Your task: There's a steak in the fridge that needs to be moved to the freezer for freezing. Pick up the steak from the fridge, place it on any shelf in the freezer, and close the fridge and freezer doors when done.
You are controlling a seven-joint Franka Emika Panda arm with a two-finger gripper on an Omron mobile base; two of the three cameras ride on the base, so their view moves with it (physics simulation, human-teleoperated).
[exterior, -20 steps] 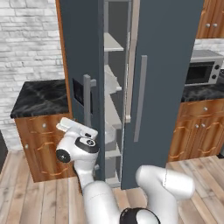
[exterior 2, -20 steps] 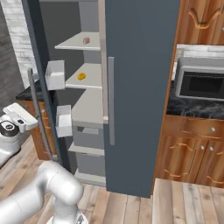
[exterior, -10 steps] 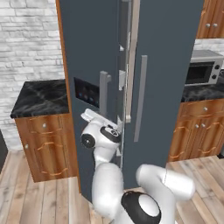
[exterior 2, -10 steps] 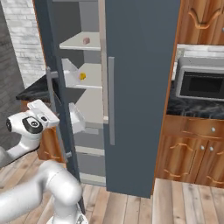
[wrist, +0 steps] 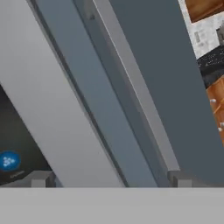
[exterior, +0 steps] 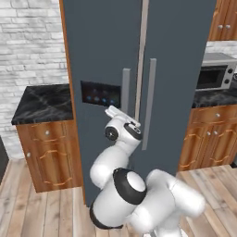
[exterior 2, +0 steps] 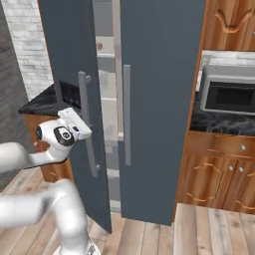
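Unit: you are facing the tall dark blue-grey side-by-side fridge-freezer (exterior: pixel 139 69), standing upright between wooden cabinets with black stone counters.
Freezer door: the left-hand dark blue-grey door with the black dispenser panel (exterior: pixel 99 94) is nearly closed. In the right base view you see it ajar (exterior 2: pixel 74 99), its free edge swung out toward you, with a narrow gap showing pale grey shelves (exterior 2: pixel 110 79) inside.
Fridge door: the plain right-hand dark blue-grey door (exterior 2: pixel 159 99) sits flush and shut.
Handles: the two long grey bar handles run vertically, the freezer's (exterior: pixel 125 92) just left of the centre seam, the fridge's (exterior: pixel 149 109) just right of it. In the hand view they cross the picture on a slant, because the camera is rolled.
Steak: you cannot make it out; a small pinkish spot (exterior 2: pixel 99 46) shows on an upper shelf through the gap, too small to identify.
Gripper: the two-finger gripper (exterior: pixel 121 114) on the white arm sits right against the front of the freezer door, just below the dispenser panel and beside the freezer handle (exterior 2: pixel 87 124). Its jaws are spread wide and hold nothing. You cannot tell whether a finger actually touches the door.
Surroundings: a silver microwave (exterior: pixel 214 76) sits on the right-hand counter.
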